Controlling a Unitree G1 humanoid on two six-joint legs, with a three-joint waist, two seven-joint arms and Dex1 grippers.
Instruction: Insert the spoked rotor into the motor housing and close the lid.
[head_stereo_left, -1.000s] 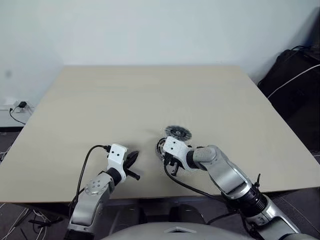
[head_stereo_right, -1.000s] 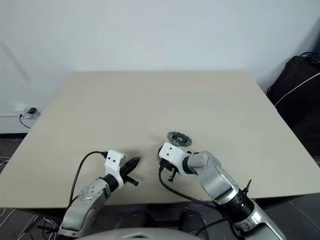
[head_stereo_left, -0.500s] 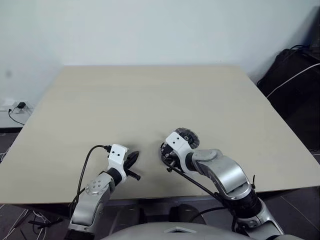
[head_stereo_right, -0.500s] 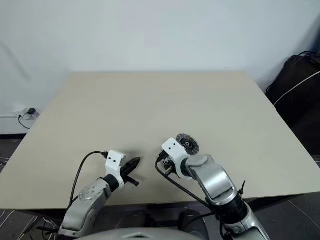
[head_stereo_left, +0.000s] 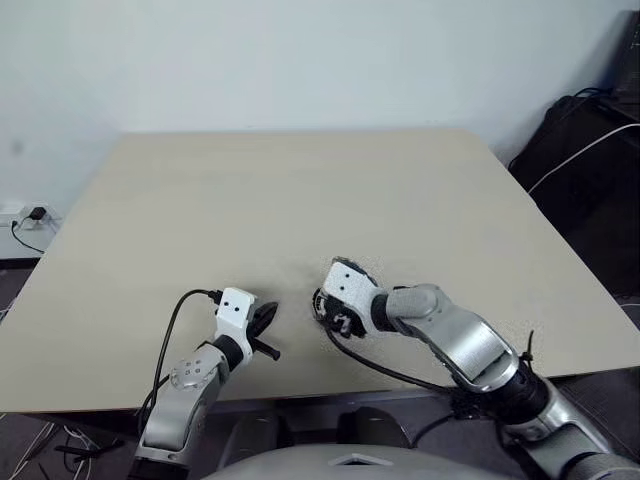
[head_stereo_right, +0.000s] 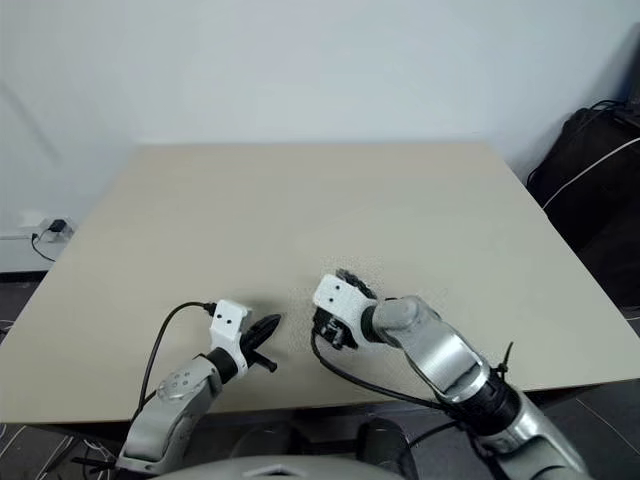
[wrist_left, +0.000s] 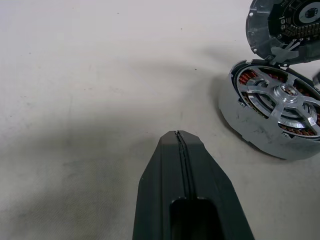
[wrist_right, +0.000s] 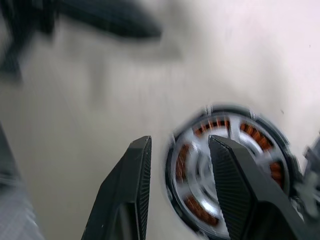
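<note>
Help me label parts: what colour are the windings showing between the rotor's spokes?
Copper-brown windings, clearest in the left wrist view, under the silver spoked rotor.

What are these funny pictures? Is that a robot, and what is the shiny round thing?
Yes, it's a robot with two arms. Two pictures come from cameras in its head, looking down at a pale beige table. Two more come from cameras on its wrists. The shiny round thing is a motor housing, with copper-brown windings and a silver spoked rotor sitting inside. A round silver lid stands tilted just behind it. The left gripper is shut and holds nothing. The right gripper has its black fingers apart above the housing, empty.
</note>
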